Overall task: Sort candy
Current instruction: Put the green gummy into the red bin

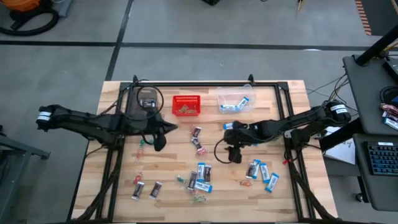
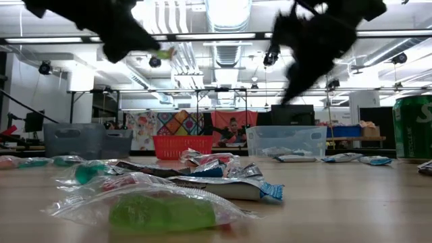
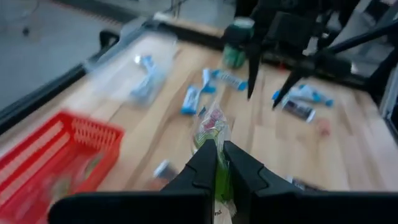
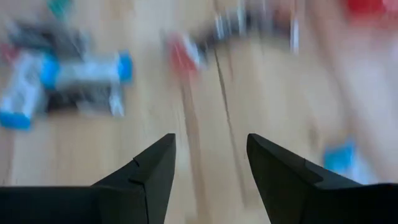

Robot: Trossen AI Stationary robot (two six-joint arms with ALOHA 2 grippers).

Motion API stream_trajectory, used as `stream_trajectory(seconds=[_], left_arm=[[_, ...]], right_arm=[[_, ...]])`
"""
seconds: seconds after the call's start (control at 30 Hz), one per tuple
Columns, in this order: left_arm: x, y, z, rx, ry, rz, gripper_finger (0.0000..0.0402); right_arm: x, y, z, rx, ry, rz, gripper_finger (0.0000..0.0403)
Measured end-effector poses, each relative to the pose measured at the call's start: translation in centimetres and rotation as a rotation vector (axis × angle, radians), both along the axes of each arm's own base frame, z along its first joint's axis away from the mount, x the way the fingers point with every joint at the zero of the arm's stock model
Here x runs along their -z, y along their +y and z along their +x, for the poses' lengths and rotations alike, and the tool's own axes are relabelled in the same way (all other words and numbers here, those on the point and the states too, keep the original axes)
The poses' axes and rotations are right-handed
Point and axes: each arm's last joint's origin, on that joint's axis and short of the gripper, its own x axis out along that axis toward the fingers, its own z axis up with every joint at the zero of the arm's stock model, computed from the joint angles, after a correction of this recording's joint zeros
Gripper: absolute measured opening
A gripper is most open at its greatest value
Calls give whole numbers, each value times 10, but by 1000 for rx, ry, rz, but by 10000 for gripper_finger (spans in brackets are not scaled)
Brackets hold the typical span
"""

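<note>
From above, the left end effector hung over the desk just in front of the red basket, while the right end effector hovered near the middle, between a brown bar pair and a cluster of blue packets. The basket held some small pieces and the clear bin a few blue packets, so sorting had begun, yet most candy lay loose: blue packets at centre front, brown bars at front left, twist pieces scattered. In the low view, both arms hung dark above the desk; the left end effector carried a small green sweet in the air, and a green wrapped candy lay close in the foreground with more behind it, the basket and bin far back. The left wrist view showed the fingers clamped on a green-and-red twist sweet, the basket just to one side. The right wrist view showed the fingers spread wide and empty above bare wood, blue packets ahead. Judged so, the task was early, with far more left than done.
</note>
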Motion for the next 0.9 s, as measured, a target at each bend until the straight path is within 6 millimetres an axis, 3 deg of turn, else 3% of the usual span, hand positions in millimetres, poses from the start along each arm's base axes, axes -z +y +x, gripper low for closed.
stream_trajectory(seconds=[0.23, 0.37, 0.6, 0.77, 0.9], left_arm=[[14, -6, 35, 108, -65, 0, 0], [24, -8, 49, 137, -80, -12, 0], [31, -4, 65, 119, -120, 9, 0], [23, 29, 64, -94, 95, 102, 0], [37, 65, 60, -215, 298, 130, 0]], right_arm=[[-32, 2, 27, -230, -487, -282, 192], [-46, -1, 32, -255, -632, -391, 192], [-41, -14, 33, -201, -594, -366, 192], [-36, -21, 29, -159, -518, -347, 192], [-32, -31, 27, -75, -443, -425, 192]])
